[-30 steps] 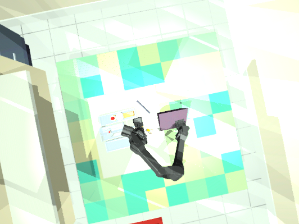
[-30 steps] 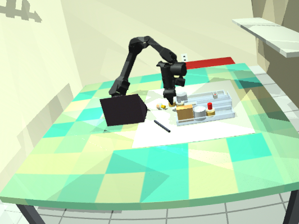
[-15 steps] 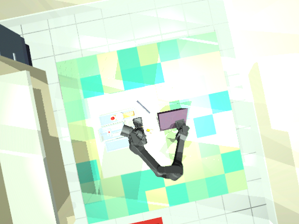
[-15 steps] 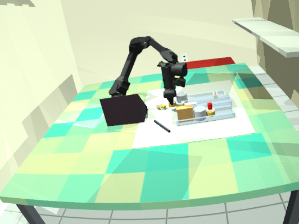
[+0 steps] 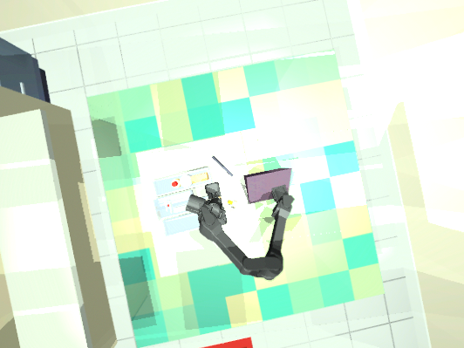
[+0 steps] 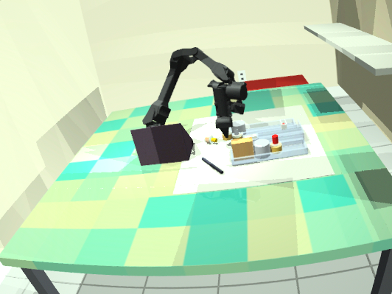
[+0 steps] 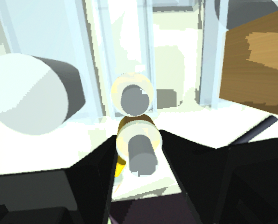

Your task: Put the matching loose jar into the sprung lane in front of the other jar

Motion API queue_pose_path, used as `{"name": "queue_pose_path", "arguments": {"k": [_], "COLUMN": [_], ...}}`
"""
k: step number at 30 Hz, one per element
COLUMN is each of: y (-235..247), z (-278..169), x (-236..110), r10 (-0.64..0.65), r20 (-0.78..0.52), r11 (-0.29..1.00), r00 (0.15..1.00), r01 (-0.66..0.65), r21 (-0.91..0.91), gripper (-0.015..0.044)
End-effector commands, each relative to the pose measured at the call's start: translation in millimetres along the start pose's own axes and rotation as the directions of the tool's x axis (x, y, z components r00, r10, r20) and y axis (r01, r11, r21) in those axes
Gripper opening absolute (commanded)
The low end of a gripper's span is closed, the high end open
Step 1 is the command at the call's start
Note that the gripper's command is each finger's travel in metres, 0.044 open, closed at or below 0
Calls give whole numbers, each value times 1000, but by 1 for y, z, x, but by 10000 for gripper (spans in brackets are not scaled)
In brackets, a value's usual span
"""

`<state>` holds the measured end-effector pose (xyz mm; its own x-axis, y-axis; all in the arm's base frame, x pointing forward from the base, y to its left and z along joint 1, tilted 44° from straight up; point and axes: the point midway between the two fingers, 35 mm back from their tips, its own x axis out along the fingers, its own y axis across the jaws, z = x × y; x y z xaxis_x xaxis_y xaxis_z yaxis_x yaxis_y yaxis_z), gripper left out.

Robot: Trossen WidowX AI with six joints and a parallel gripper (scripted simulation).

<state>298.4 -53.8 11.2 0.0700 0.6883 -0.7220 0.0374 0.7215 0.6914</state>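
From left to right on the table: a dark box, a small yellow thing, then the pale blue lane tray. The gripper is closed tight on the loose jar (grey lid, amber body). It holds the jar at the front of a lane, and a matching jar stands just ahead; I think they touch, but it is blurry.
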Motion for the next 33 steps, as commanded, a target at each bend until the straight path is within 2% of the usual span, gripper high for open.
{"name": "queue_pose_path", "arguments": {"k": [1, 33], "y": [0, 1], "z": [10, 22], "x": [-3, -5], "r10": [-2, -2], "r20": [25, 25], "r11": [1000, 1000], "r00": [1000, 1000], "r01": [3, 3], "r21": [-15, -15], "gripper": [0, 0]}}
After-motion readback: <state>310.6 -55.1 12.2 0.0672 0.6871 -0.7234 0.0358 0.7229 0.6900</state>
